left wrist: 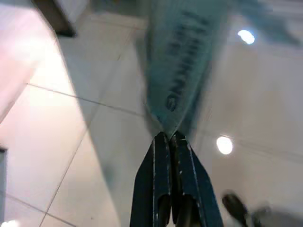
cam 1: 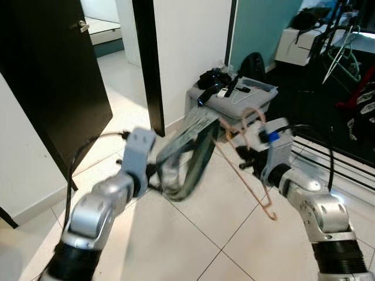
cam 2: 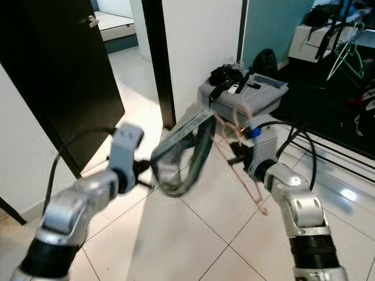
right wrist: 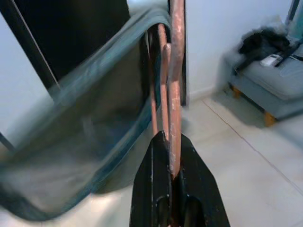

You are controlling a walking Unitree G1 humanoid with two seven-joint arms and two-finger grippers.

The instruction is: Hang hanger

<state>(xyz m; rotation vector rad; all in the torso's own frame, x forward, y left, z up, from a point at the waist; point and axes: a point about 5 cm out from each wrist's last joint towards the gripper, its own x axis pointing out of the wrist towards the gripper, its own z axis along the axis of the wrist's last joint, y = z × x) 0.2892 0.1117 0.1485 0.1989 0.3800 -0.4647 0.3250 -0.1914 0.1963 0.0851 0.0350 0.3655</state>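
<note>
**Hanger and garment held between both arms over the tiled floor**

Left end effector (left wrist: 166,142): fingers pressed together, clenched on a fold of the teal garment (cam 1: 188,158). In the left wrist view dark lettering runs along the fabric, too blurred to read.

Right end effector (right wrist: 169,142): fingers clamped on the copper-coloured wire hanger (cam 1: 249,158). In the right wrist view the wire passes between the two black fingers and extends away from them, with the garment alongside it.

Position of the task item: the hanger is in the air above the white tiled floor (cam 1: 193,240), tilted. Its hook points upward near the grey storage box (cam 1: 234,105), and one lower corner hangs below the right wrist. The garment stretches between the two end effectors as a sagging loop, its upper end meeting the hanger wire. It is motion-blurred.

Beyond the arms: the grey storage box stands on the floor against a white wall (cam 1: 187,47), with dark items and a white device on its lid. A black door (cam 1: 53,76) stands open at the left. Further right is a dark area with a drying rack (cam 1: 343,55), detail unclear.
</note>
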